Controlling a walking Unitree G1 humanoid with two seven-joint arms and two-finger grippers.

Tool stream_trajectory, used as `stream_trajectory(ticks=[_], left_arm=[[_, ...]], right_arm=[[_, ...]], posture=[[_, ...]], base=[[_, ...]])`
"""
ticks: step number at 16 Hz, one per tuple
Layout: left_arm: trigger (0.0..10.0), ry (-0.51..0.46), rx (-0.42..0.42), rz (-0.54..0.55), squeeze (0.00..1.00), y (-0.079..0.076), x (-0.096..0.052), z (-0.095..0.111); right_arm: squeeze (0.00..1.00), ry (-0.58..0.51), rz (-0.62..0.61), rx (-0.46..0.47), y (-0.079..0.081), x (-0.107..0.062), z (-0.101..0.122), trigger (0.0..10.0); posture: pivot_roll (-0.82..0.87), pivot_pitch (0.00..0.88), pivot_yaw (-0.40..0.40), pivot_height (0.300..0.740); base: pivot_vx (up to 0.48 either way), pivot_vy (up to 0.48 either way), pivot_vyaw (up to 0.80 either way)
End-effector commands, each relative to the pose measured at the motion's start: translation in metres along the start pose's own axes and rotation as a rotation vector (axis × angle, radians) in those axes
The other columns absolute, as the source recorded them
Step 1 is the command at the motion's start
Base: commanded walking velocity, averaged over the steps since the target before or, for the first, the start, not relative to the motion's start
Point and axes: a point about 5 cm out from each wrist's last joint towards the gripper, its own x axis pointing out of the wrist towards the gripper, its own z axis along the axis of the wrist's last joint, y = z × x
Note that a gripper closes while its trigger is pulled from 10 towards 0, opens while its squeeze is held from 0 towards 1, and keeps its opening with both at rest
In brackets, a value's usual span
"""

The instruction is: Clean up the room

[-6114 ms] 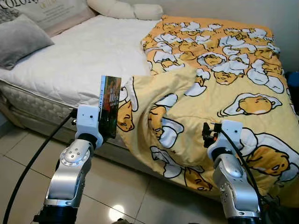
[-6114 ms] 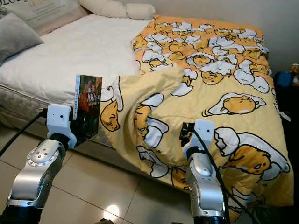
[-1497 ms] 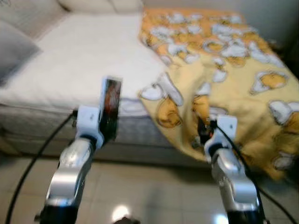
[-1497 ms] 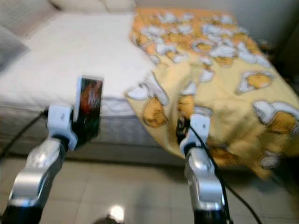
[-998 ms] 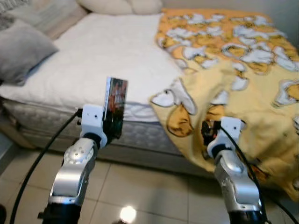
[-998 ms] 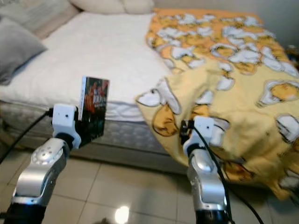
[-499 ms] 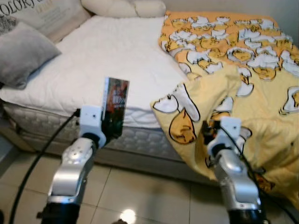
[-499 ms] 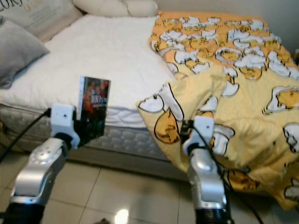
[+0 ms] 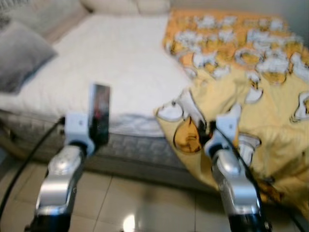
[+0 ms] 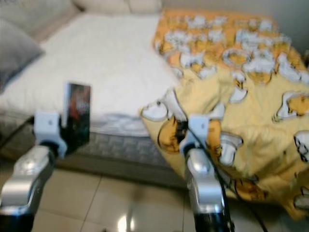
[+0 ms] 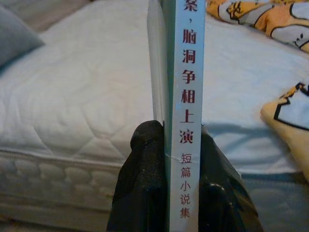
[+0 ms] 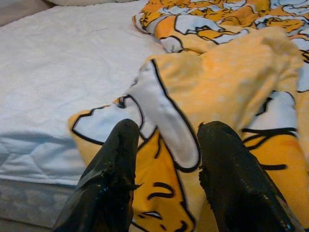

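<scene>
**Book in hand at the bedside, nowhere yet to put it**

Your left tool (image 11: 166, 159) is clamped on a slim book (image 9: 99, 113), held upright by its lower end with the spine facing the wrist camera. It hangs in front of the near edge of the bed (image 9: 111, 63), above the tiled floor (image 9: 135, 198). Your right tool (image 12: 169, 169) has its fingers spread and holds nothing; it points at the drooping corner of the yellow cartoon blanket (image 10: 241, 111), close to it, though contact cannot be judged.

You look to be mid-carry, with the book collected and still needing a home. No shelf can be made out, and the head views are blurred, so let the picture settle before choosing a spot.

The bare white mattress ahead of the left tool offers wide flat room. The grey pillow (image 9: 21, 55) lies well off to your left. On the right the blanket spills over the mattress edge toward the floor, so keep the right tool from snagging in its folds.
</scene>
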Motion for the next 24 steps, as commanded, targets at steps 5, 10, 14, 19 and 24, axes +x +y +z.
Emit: stream_trajectory(ticks=[5, 10, 14, 19, 24], left_arm=[[10.0, -0.063, -0.008, -0.003, 0.00, -0.0037, -0.0014, 0.0119], [10.0, -0.056, -0.014, 0.017, 0.00, 0.0002, -0.0068, 0.0072], [10.0, -0.061, -0.013, 0.015, 0.00, -0.0008, -0.0062, 0.0077], [10.0, -0.063, -0.006, 0.004, 0.00, -0.0018, -0.0044, 0.0087], [10.0, -0.063, -0.001, -0.007, 0.00, -0.0045, -0.0044, 0.0083]], right_arm=[[0.00, -0.011, -0.004, 0.022, -0.0064, 0.0003, -0.0002, 10.0], [0.00, -0.005, 0.011, 0.022, -0.0056, 0.0023, 0.0001, 10.0], [0.00, 0.001, 0.018, 0.014, -0.0045, 0.0033, -0.0011, 10.0], [0.00, -0.002, 0.010, 0.012, -0.0056, 0.0016, -0.0024, 10.0], [0.00, 0.004, 0.008, 0.012, -0.0066, 0.0013, -0.0042, 10.0]], posture=[[0.00, 0.000, 0.020, 0.740], [0.00, 0.000, 0.002, 0.740], [0.00, 0.000, 0.005, 0.740], [-0.01, 0.000, 0.011, 0.740], [0.00, 0.000, 0.010, 0.740]], base=[[0.283, 0.000, 0.00], [0.305, 0.000, 0.00], [0.341, 0.000, -0.56], [0.360, 0.000, 0.00], [0.360, 0.000, 0.00]])
